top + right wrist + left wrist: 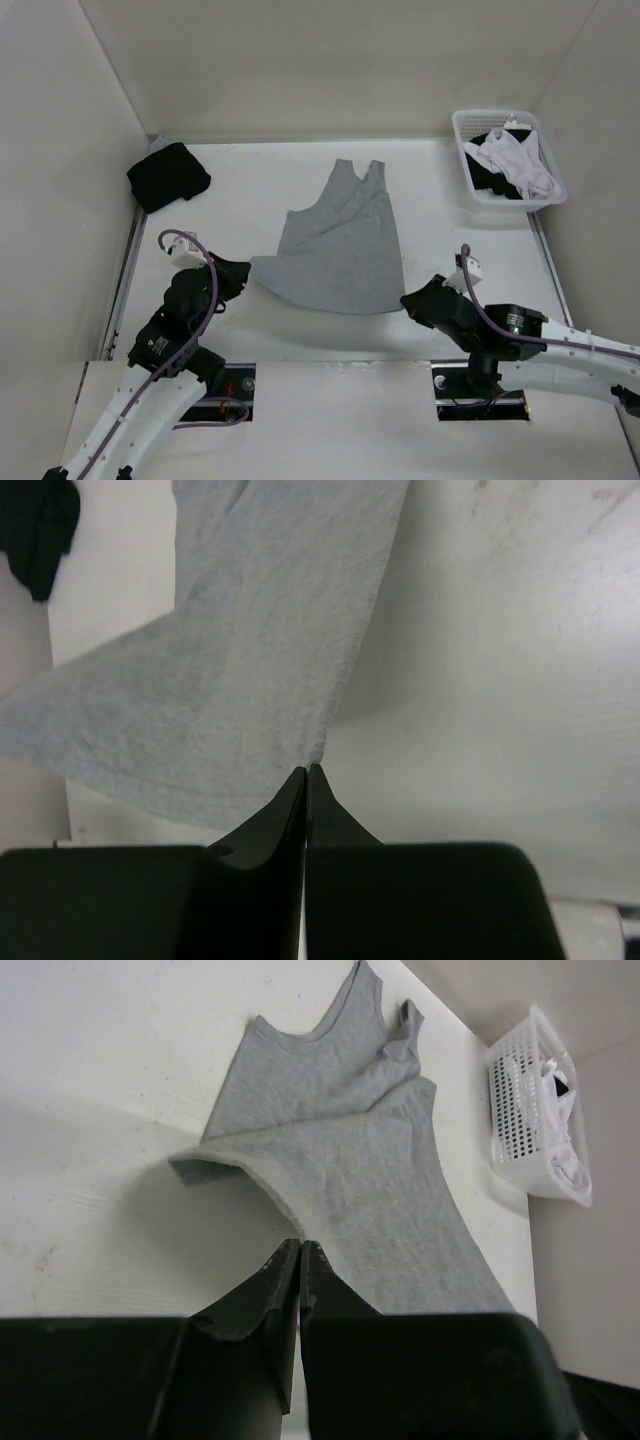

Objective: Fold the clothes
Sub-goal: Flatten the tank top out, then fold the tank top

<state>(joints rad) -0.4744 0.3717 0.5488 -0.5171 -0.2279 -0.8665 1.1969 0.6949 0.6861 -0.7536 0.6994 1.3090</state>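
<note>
The grey shirt [340, 250] lies spread in the middle of the table [250, 200], neck at the far end and hem fanned wide at the near end. The left jaws are clamped together on the hem's near-left corner. The right jaws are clamped together on its near-right corner.

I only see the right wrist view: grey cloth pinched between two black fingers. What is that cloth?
Observer: From above, it is a grey shirt lying spread out, neck opening towards the far side.
Operator: Is the other arm busy?
Observer: Yes, the left gripper is shut on the shirt's other near corner.
Operator: Anything else out there?
Observer: A white basket holding white garments sits at the far right.
</note>
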